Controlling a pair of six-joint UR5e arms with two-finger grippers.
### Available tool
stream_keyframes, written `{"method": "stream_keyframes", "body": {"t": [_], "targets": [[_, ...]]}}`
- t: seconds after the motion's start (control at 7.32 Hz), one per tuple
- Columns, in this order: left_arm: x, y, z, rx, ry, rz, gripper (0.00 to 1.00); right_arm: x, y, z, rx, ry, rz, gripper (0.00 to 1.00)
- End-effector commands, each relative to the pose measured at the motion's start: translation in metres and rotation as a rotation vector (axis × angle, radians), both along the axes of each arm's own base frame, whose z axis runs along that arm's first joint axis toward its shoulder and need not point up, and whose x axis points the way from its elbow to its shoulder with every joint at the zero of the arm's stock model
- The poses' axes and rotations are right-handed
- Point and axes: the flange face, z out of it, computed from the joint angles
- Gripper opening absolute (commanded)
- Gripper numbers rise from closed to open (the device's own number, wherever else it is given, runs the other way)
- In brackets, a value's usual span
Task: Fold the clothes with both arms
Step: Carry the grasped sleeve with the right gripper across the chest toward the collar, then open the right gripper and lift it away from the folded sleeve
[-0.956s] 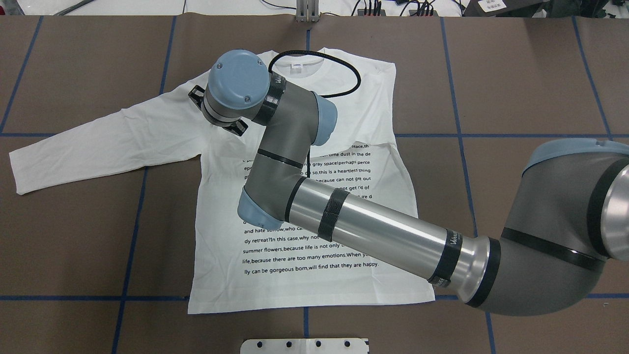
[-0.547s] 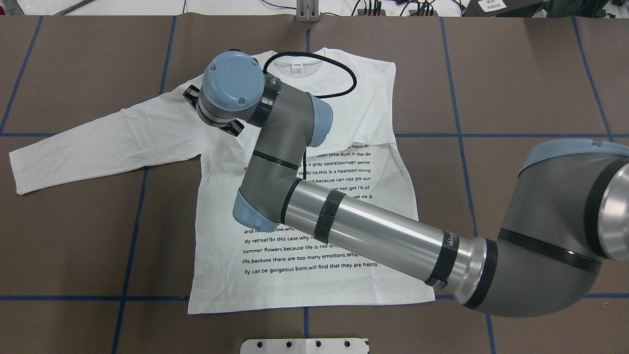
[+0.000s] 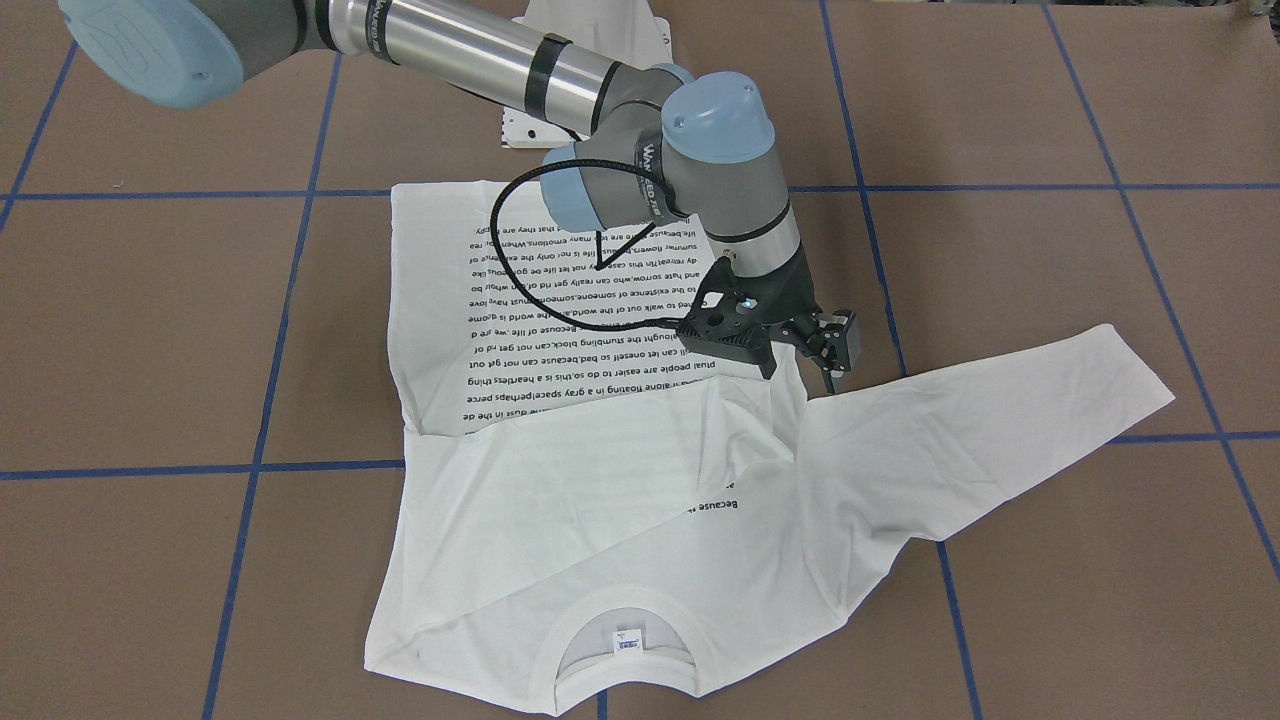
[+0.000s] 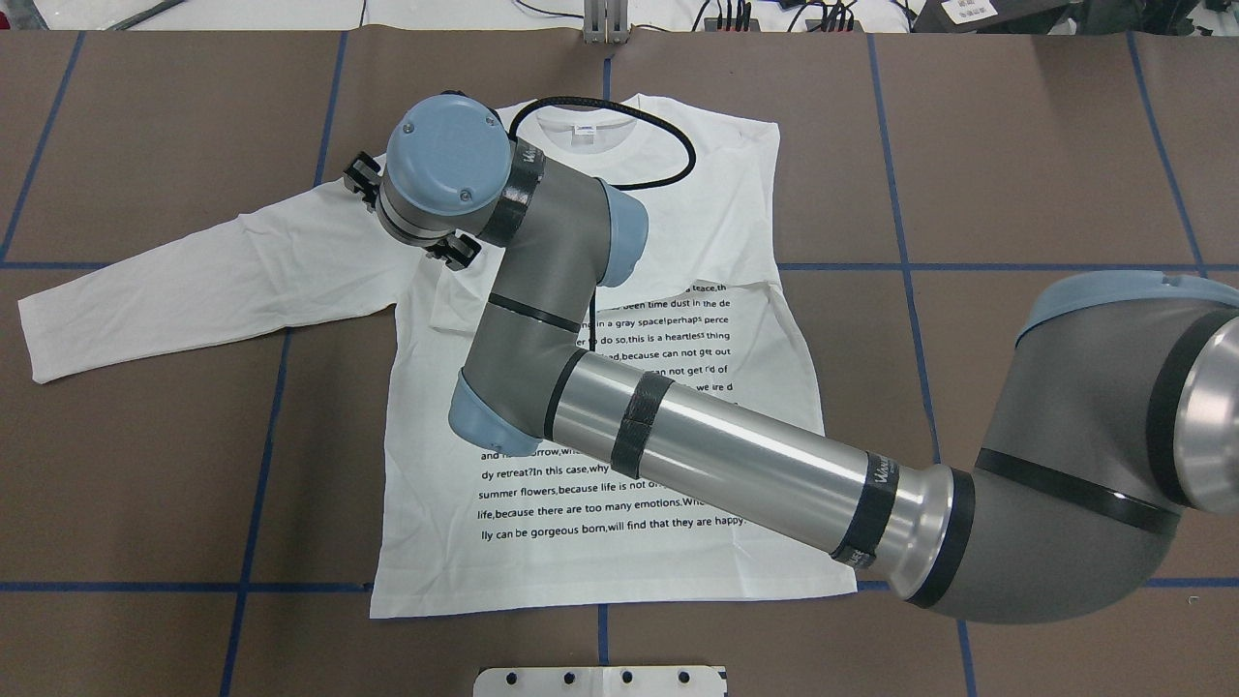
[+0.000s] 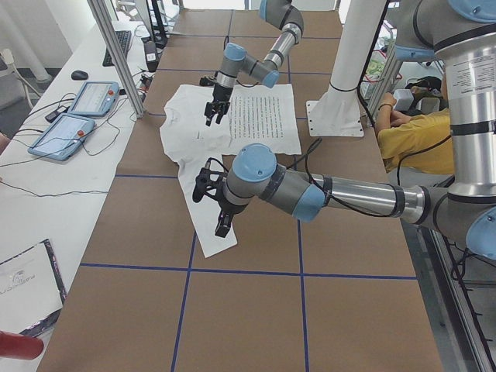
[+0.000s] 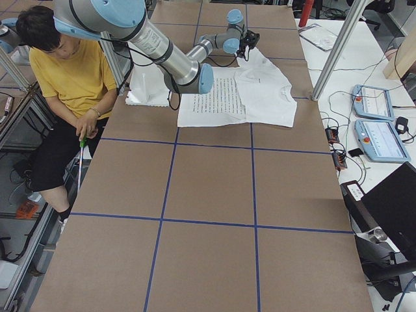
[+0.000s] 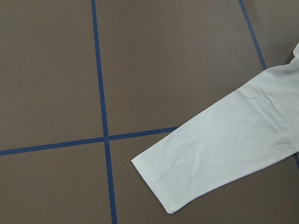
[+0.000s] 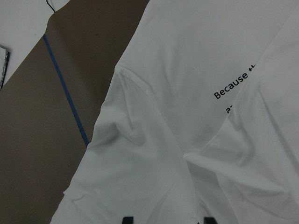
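The white long-sleeved T-shirt [image 4: 600, 465] lies flat, print up, collar [image 3: 625, 665] away from the robot. One sleeve is folded in across the chest. The other sleeve [image 4: 194, 281] stretches out to the robot's left, and its cuff shows in the left wrist view [image 7: 205, 163]. My right arm [image 4: 716, 465] reaches across the shirt. My right gripper [image 3: 800, 375] is open and empty just above the shoulder where that sleeve starts, and its fingertips [image 8: 127, 219] stand apart. My left gripper [image 5: 211, 208] hangs near the cuff. It is open.
The table is brown with blue tape lines [image 4: 261, 426]. The white pedestal base plate [image 4: 600, 681] sits at the near edge. A side table beyond the collar holds tablets [image 5: 77, 108] and cables. A person in yellow [image 6: 65, 71] sits beside the robot.
My right gripper has opened but hardly moved. The shirt has not moved.
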Motion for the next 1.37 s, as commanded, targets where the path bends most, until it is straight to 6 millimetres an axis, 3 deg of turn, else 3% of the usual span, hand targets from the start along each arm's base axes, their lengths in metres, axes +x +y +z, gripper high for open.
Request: {"method": "stream_keyframes", "body": {"t": [0.0,0.14,0.27,0.41,0.55,0.68,0.82,1.09,1.23], "targets": [[0.004,-0.004,0.009,-0.032,0.005,-0.008,1.00,0.018,-0.004,-0.009,-0.045,-0.028,0.030,0.98],[0.012,-0.009,0.023,-0.099,0.025,-0.018,1.00,0.048,-0.008,0.005,-0.091,0.034,0.042,0.99],[0.033,-0.025,0.036,-0.138,0.029,0.014,1.00,0.087,-0.006,0.044,-0.119,0.059,0.041,0.99],[0.051,-0.048,0.044,-0.160,0.030,0.041,1.00,0.139,-0.006,0.099,-0.137,0.049,0.026,0.99],[0.083,-0.072,0.044,-0.217,0.045,0.052,0.99,0.189,-0.010,0.143,-0.150,0.054,0.013,0.99],[0.123,-0.075,0.059,-0.218,0.045,0.104,0.99,0.236,-0.014,0.183,-0.162,0.070,0.006,0.99],[0.137,-0.090,0.081,-0.224,0.068,0.096,0.96,0.279,-0.016,0.211,-0.153,0.081,-0.007,0.99],[0.165,-0.101,0.123,-0.215,0.072,0.123,0.96,0.325,-0.008,0.254,-0.161,0.110,-0.007,0.99],[0.172,-0.116,0.127,-0.234,0.072,0.114,0.96,0.334,-0.002,0.268,-0.163,0.123,-0.007,0.99]]}}
